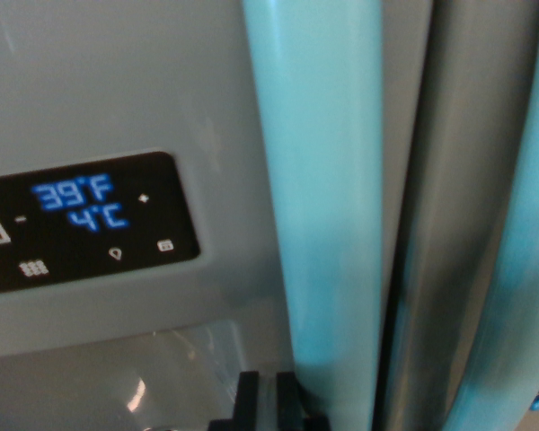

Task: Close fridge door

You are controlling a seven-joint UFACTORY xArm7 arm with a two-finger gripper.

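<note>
Only a black tip of the end effector shows at the bottom edge, just beside the near pale turquoise vertical handle — whether it is open or closed I cannot tell. The grey fridge door fills the wrist view's left, carrying one black display panel. Two handles in all, a dark seam between. Pushing on the rounded handle could slip sideways — leaving the door ajar.
</note>
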